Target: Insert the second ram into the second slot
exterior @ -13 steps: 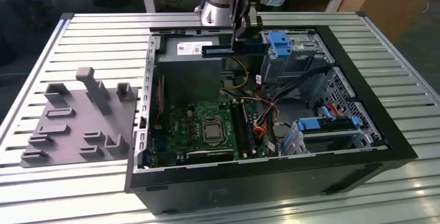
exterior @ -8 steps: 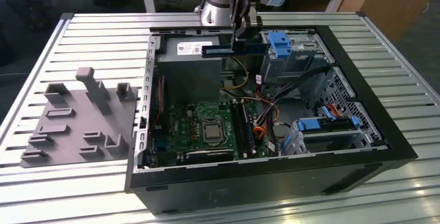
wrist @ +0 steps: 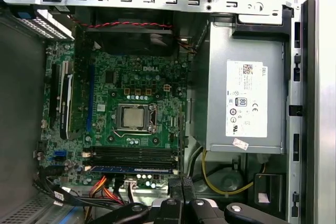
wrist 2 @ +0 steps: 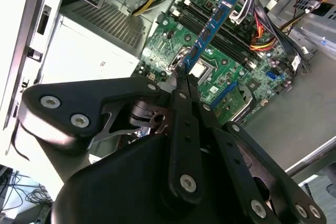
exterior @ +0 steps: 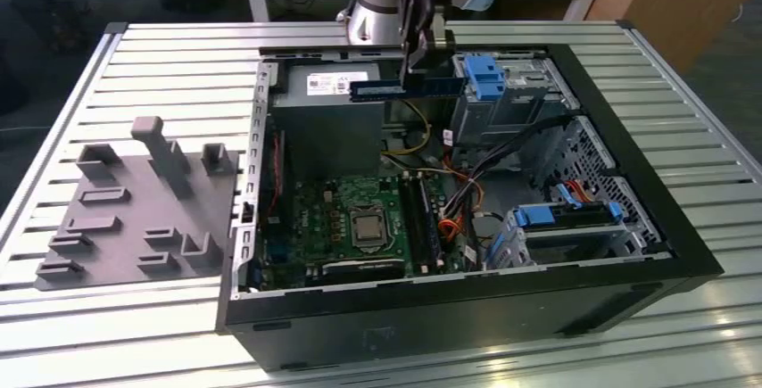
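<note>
The fingers are drawn narrow, pinching the thin, flat blue circuit-board memory stick (exterior: 378, 90) by its faces. In the exterior view the black gripper (exterior: 417, 78) hangs in the upper middle of the frame. It carries the stick level and well above the green motherboard (exterior: 345, 218), over the gap between the grey metal power-supply box (exterior: 321, 125) and the light-blue plastic drive-bay latch (exterior: 486, 74). The stick is not yet in any slot.

In the second wrist view the stick (wrist 2: 209, 29) juts out from the gripper (wrist 2: 181, 67). It seems held near its middle, but a downward push could still lever it in the grasp and seat only one corner. The long black memory slots (wrist: 131, 155) lie close together, so a small sideways error could put the stick in the wrong slot or on the ridge between two. I cannot tell whether the slot's end clips stand open.

Room is tight sideways. The power-supply box walls one flank, and the bundle of red, orange and black cables (exterior: 470, 187) crowds the other, where a wire could snag. Straight down from above looks open. The black case rim (exterior: 649, 192) and the slatted metal table (exterior: 178, 58) are well apart from the path.
</note>
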Motion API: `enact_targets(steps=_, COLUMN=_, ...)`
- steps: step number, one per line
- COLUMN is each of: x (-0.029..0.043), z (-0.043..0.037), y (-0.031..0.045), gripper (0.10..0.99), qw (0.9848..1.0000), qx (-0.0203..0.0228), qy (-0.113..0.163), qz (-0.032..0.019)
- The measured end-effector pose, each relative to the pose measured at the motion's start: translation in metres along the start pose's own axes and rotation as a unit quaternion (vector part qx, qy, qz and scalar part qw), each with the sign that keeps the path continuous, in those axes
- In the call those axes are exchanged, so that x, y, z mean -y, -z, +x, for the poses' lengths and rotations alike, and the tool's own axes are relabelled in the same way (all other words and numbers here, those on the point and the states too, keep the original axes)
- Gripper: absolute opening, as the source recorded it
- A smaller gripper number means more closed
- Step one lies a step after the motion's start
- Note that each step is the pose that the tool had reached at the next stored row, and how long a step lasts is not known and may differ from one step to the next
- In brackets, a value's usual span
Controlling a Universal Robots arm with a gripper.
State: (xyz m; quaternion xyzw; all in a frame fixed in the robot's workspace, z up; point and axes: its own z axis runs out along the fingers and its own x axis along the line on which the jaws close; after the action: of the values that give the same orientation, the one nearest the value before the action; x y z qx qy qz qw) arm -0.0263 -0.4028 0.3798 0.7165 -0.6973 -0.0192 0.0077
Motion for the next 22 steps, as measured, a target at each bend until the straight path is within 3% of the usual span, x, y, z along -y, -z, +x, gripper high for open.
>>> enact_targets(steps=22, x=-0.0005, z=0.0155, y=0.0001, gripper=0.118, qw=1.0, qx=0.0, qy=0.0, qz=0.0)
